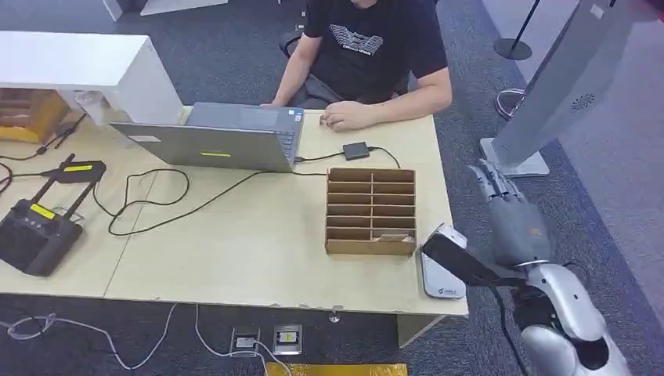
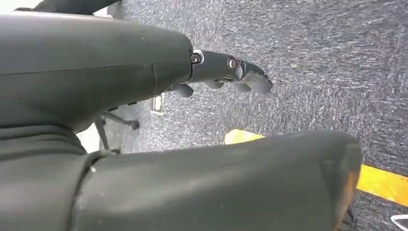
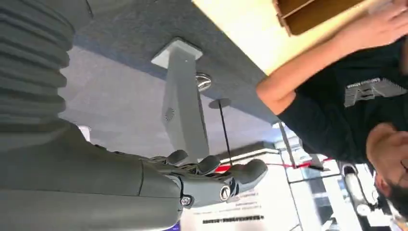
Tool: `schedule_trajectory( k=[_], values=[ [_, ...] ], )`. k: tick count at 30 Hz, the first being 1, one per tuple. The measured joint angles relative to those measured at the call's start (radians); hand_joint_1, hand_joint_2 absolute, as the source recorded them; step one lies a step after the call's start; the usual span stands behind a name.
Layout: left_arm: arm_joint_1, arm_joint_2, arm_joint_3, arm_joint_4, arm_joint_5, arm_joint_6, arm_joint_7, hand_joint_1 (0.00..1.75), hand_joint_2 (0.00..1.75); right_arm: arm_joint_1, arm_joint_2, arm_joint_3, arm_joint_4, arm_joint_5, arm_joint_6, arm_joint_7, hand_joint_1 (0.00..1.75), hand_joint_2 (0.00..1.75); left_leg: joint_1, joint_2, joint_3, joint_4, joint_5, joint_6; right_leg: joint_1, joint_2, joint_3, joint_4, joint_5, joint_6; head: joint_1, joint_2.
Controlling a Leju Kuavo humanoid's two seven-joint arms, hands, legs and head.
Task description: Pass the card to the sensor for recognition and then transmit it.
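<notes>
Right robot hand [image 1: 501, 200] raised just beside the cardboard organizer [image 1: 370, 211], off the surface [image 1: 235, 251] edge, fingers spread, nothing held. Left robot hand [image 2: 226, 72] hanging over carpet, fingers held out straight, empty. Card not discernible, perhaps inside the organizer. White sensor [image 1: 442, 270] just beside the organizer's near corner, within easy reach.

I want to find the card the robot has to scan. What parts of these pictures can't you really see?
- Card: too small to tell in the cardboard organizer, head view.
- Sensor: the right arm's dark wrist part covers part of it, head view.
- Right hand: empty, fingers apart beside the table.
- Left hand: mostly behind its own cover, over carpet; grasp unclear.
- Person: cut off by the top edge.
</notes>
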Motion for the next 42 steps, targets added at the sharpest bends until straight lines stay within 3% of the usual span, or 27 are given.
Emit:
schedule_trajectory(
  k=[7,10,19,23,29,39,42],
  values=[
    [-0.001,-0.015,0.005,0.000,0.028,0.046,0.028,0.00,0.00,-0.018,0.095,0.102,0.230,0.006,-0.194,-0.089,0.00,1.75,0.000,0.000,0.000,0.000,0.000,0.000,0.000,0.000,0.000,0.000,0.000,0.000,0.000,0.000],
    [-0.001,-0.023,0.008,0.000,0.038,0.065,0.037,0.00,0.00,-0.042,0.137,0.140,0.340,-0.006,-0.227,-0.137,0.00,1.75,0.000,0.000,0.001,0.000,0.000,0.000,0.000,0.000,0.000,0.000,0.000,0.000,0.000,0.000],
    [-0.001,-0.040,0.010,0.000,0.044,0.082,0.053,0.00,0.00,-0.077,0.219,0.208,0.507,-0.025,-0.220,-0.160,0.00,1.75,0.000,0.000,0.000,0.000,0.000,0.000,0.000,0.000,0.000,0.000,0.000,0.000,0.001,0.000],
    [0.000,-0.044,0.010,0.000,0.047,0.084,0.054,0.00,0.00,-0.082,0.231,0.219,0.532,-0.031,-0.216,-0.163,0.00,1.75,0.000,0.000,0.000,0.000,0.000,0.000,0.000,0.000,0.000,0.000,0.000,0.000,0.001,0.000],
    [0.000,-0.051,0.018,0.000,0.051,0.092,0.057,0.00,0.00,-0.132,0.238,0.236,0.588,-0.066,-0.187,-0.231,0.00,1.75,0.000,0.000,0.001,0.000,0.001,0.000,0.000,0.000,0.001,0.000,0.000,0.000,0.001,0.000],
    [0.000,-0.058,0.027,0.000,0.051,0.094,0.057,0.00,0.00,-0.153,0.249,0.252,0.622,-0.068,-0.186,-0.237,0.00,1.75,0.000,0.000,0.001,0.000,0.001,-0.001,0.000,0.001,0.000,0.000,0.000,0.000,0.000,0.000],
    [0.000,-0.058,0.027,0.000,0.048,0.085,0.057,0.00,0.00,-0.156,0.252,0.258,0.629,-0.041,-0.219,-0.234,0.00,1.75,0.000,0.000,0.001,0.000,0.001,-0.001,0.000,0.001,0.000,0.000,0.000,0.000,0.000,0.000]
  ],
)
